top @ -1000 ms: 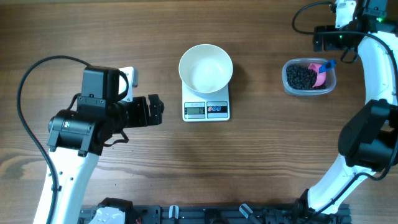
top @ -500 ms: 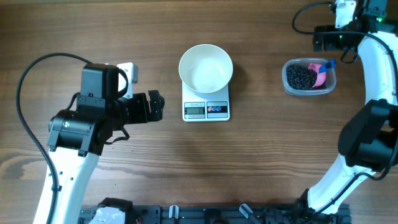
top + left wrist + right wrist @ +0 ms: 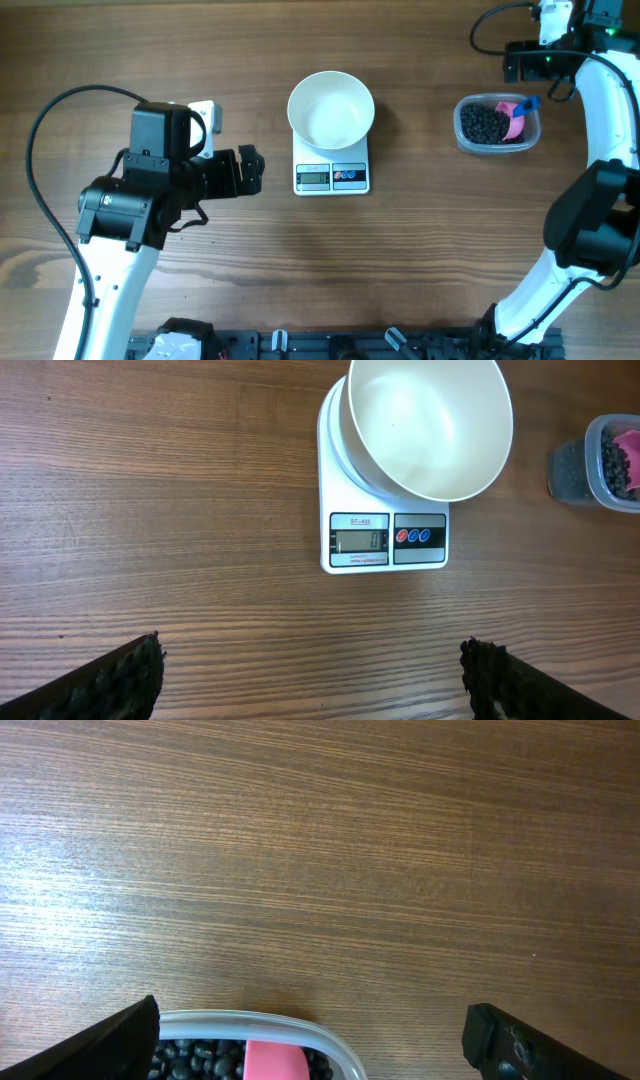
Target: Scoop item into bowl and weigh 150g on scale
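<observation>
Sitting in a clear tub point(image 3: 463, 140) at the far right of the tabletop point(image 3: 420, 260), the beans point(image 3: 484, 124) form a loose glossy heap with a pink scoop point(image 3: 514, 115) lying on them. None are in the bowl point(image 3: 331, 108) yet. It stands empty on the scale point(image 3: 331, 178) at centre, well apart from the tub, and the display shows 0.

The right hand point(image 3: 310, 1015) hangs just past the tub's far rim, jaws wide, holding nothing. The left hand point(image 3: 250, 172) is equally wide and empty, left of the scale and pointing at it.

I see 3 likely risks. Closing on the scoop could catch the tub wall and drag or tip the light tub. Round beans may roll off a tilted scoop over the long gap. A nudge to the bowl, or an overfull scoop, would spoil the 150 g reading.
</observation>
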Controlling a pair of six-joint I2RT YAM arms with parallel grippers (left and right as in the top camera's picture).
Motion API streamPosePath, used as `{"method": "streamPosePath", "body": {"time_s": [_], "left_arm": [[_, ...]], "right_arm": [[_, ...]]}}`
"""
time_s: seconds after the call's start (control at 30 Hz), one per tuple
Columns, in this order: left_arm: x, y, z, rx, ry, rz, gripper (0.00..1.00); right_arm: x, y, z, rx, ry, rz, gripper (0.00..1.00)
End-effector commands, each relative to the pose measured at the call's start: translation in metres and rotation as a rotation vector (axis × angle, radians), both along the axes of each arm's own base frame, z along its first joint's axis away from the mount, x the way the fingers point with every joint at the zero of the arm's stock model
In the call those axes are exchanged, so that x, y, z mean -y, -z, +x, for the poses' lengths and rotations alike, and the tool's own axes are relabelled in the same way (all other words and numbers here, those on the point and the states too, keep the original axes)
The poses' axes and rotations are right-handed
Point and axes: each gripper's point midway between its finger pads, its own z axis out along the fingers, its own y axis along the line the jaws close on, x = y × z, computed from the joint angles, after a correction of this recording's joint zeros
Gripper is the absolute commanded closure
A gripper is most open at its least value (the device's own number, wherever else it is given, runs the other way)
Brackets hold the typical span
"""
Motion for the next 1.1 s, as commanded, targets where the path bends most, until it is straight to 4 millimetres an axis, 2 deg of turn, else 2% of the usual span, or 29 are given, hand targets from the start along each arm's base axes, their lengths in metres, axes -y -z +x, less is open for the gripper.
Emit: {"method": "streamPosePath", "body": {"time_s": [0.0, 1.07], "left_arm": [[-0.004, 0.002, 0.002, -0.004, -0.021, 0.003, 0.00], [-0.004, 0.002, 0.002, -0.004, -0.021, 0.003, 0.00]], "right_arm": [[-0.002, -0.014, 0.004, 0.033, -0.005, -0.004, 0.00], [-0.014, -0.014, 0.007, 0.033, -0.029, -0.003, 0.00]]}}
